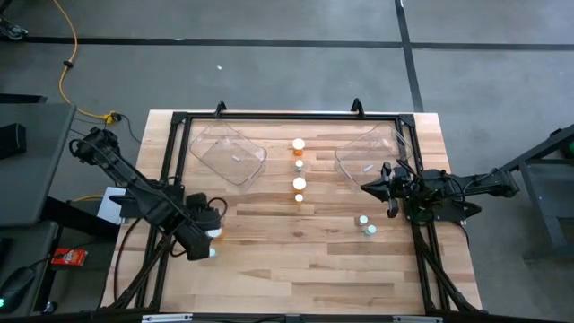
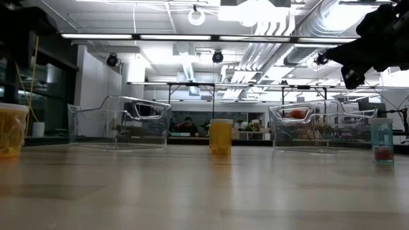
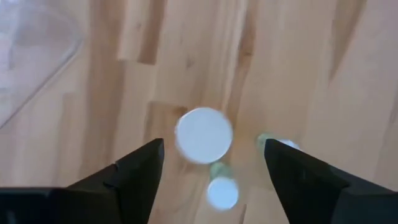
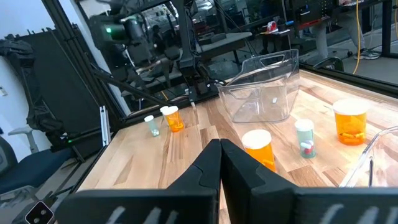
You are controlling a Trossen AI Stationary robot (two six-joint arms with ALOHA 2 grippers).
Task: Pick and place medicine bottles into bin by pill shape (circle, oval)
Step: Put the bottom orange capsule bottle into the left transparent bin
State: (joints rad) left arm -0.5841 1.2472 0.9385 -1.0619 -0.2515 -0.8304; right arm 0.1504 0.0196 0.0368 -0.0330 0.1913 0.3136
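Observation:
Several tiny medicine bottles stand upright on the wooden table. Orange, white-capped ones form a column at mid-table [image 1: 300,184], and two pale teal ones [image 1: 366,225] stand to the right. My left gripper [image 1: 212,231] is open and points down over a white-capped bottle [image 3: 203,135]. Its fingers stand on either side of the cap, above it and apart from it. Two smaller pale bottles [image 3: 222,191] stand beside it. My right gripper [image 1: 365,188] is shut and empty, held above the table by the right bin [image 1: 372,152]. It points toward the table's left.
Two clear plastic bins stand at the far side, one left [image 1: 229,151] and one right. In the right wrist view an orange bottle [image 4: 258,149], a teal one [image 4: 304,138] and another orange one [image 4: 350,122] stand ahead of the shut fingers. A black frame [image 1: 170,161] edges the table.

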